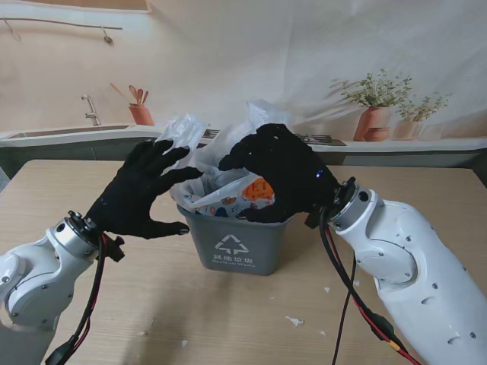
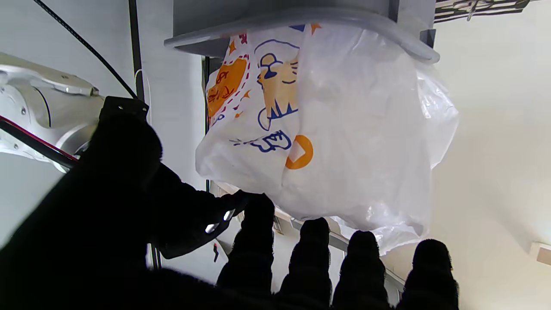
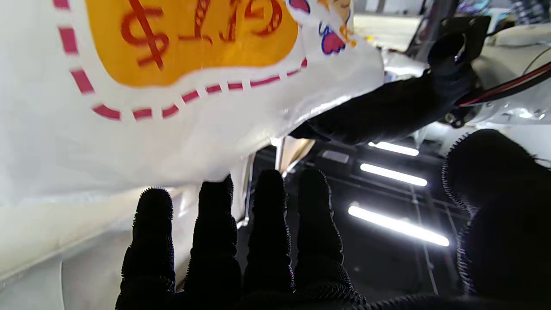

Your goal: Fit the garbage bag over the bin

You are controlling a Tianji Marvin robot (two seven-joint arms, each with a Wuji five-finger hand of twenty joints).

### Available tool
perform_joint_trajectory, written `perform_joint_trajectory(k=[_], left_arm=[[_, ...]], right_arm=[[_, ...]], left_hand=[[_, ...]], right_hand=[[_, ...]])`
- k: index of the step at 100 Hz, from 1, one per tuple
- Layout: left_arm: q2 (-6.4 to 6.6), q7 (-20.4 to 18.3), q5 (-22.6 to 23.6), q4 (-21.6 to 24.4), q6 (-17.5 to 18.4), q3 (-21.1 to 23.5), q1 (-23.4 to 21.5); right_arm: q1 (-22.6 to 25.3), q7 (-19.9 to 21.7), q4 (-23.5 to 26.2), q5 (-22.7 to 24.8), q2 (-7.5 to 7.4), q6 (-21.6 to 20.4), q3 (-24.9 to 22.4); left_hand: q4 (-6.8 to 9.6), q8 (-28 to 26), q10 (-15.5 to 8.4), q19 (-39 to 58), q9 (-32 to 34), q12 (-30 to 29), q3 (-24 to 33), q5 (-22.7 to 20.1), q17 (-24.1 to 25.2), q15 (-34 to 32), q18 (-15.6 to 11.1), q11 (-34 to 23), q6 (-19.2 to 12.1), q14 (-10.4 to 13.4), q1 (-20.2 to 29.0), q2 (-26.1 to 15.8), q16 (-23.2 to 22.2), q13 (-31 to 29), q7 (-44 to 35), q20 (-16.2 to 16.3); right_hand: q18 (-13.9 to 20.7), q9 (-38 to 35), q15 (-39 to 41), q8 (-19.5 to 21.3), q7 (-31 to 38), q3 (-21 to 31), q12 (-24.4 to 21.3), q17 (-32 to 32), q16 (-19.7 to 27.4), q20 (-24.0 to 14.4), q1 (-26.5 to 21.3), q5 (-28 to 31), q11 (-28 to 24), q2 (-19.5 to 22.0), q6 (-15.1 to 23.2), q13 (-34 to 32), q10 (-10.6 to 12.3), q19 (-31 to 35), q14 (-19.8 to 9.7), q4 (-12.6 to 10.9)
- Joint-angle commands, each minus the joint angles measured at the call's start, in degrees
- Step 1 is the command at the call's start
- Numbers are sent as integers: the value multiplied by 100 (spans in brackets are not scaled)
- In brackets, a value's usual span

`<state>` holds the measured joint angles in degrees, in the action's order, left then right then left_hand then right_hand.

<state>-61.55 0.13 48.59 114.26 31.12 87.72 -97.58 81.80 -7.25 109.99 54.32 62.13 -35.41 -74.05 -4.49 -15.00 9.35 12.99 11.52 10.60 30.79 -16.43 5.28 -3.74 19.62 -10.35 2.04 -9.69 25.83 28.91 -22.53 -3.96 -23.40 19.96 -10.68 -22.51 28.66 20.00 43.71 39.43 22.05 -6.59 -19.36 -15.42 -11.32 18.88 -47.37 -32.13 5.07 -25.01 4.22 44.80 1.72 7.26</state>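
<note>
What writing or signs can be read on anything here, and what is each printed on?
Recycling-arrows triangle: front of the grey bin.
Line of Chinese characters under it: too small to read.
Red "$" and more red letters, upside down and unreadable: orange patch on the garbage bag.
Bag's cartoon prints: pictures, no words.

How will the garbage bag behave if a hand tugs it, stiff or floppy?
Likely floppy: the bag bunches and billows above the bin in crumpled folds. Probably very light, since the thin, translucent film stands up unsupported. Its glossy surface looks slippery, so the spread fingers may slide off it.
</note>
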Motion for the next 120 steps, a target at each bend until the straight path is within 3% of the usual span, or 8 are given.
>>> perform_joint_trajectory(k=[1,37,45,50,55,60,64,120], left_arm=[[22,-104,74,39,-41,-9,12],[-24,243,197,-68,-166,-102,62],[-42,362,197,-117,-173,-119,69],[-45,393,212,-126,-183,-106,53],[-48,474,291,-152,-190,-92,43],[-54,555,354,-183,-218,-89,35],[-57,582,366,-207,-241,-87,30],[-76,1070,767,-253,-68,195,-351]], right_arm=[[-86,-88,-102,166,-16,23,-52],[-535,325,-526,-172,-45,-129,-24],[-531,370,-516,-86,-67,-134,-35],[-481,224,-508,135,-68,-119,-52],[-409,-121,-530,316,-51,-83,-60],[-310,-357,-536,380,-28,-34,-69],[-219,-436,-514,403,-20,-15,-99],[861,-1744,-119,1525,-94,387,-311]], left_hand=[[-126,-152,-190,-181,-58,152,221,-190,-15,15,-20,-189,-124,51,-153,189,-96,262,-236,152],[-97,-1134,-487,528,386,830,1096,-1768,-75,-706,80,-1462,-843,66,-45,-124,-134,0,-2038,-162],[-446,-1119,-513,770,681,878,1042,-2060,-84,-975,106,-1536,-1058,66,269,74,-122,-81,-2385,-282],[-526,-1030,-536,896,875,909,976,-2162,-79,-1175,114,-1575,-1125,71,404,162,-87,-126,-2571,-377],[-532,-989,-551,997,1023,940,987,-2187,-90,-1343,132,-1632,-1137,62,459,216,-104,-166,-2621,-400],[-574,-994,-559,1167,1228,992,1000,-2294,-83,-1586,156,-1720,-1203,38,589,349,-124,-200,-2800,-434],[-604,-948,-560,1279,1358,1020,902,-2395,-64,-1776,166,-1752,-1276,48,735,398,-110,-199,-3010,-478],[-631,-1107,-682,1615,1853,1073,1212,-2957,-54,-2176,226,-1829,-1427,63,1117,568,-43,-556,-3729,-467]], right_hand=[[-57,-84,-19,-64,69,102,-3,-10,42,67,-103,46,97,-141,112,-124,123,-149,-125,-208],[-40,-1837,236,100,541,-151,96,-277,-87,29,-853,1445,26,-353,730,-945,369,136,-129,-216],[-12,-2829,691,285,799,-346,195,-386,-278,30,-1311,2318,-230,-377,898,-1479,336,408,7,-229],[-6,-3306,996,-488,1439,-985,280,-506,-369,167,-2101,2604,-585,-536,1179,-1832,300,732,-6,10],[-1,-3755,1286,-698,2050,-1420,410,-666,-445,119,-2758,2881,-881,-663,1506,-2199,229,959,-55,-137],[-12,-4081,1483,-601,2207,2545,320,-736,-482,76,-1724,3189,-1046,-1812,1581,-2400,123,1053,-82,956],[-14,-4223,1626,-516,2230,3681,401,-768,-520,62,-1412,3344,-1153,-2065,1582,-2537,47,1079,-94,1456],[-22,-4168,2625,-223,2281,3628,984,-1024,-841,-127,-1578,3070,-1786,-1575,1020,-2823,-348,1469,5,1334]])
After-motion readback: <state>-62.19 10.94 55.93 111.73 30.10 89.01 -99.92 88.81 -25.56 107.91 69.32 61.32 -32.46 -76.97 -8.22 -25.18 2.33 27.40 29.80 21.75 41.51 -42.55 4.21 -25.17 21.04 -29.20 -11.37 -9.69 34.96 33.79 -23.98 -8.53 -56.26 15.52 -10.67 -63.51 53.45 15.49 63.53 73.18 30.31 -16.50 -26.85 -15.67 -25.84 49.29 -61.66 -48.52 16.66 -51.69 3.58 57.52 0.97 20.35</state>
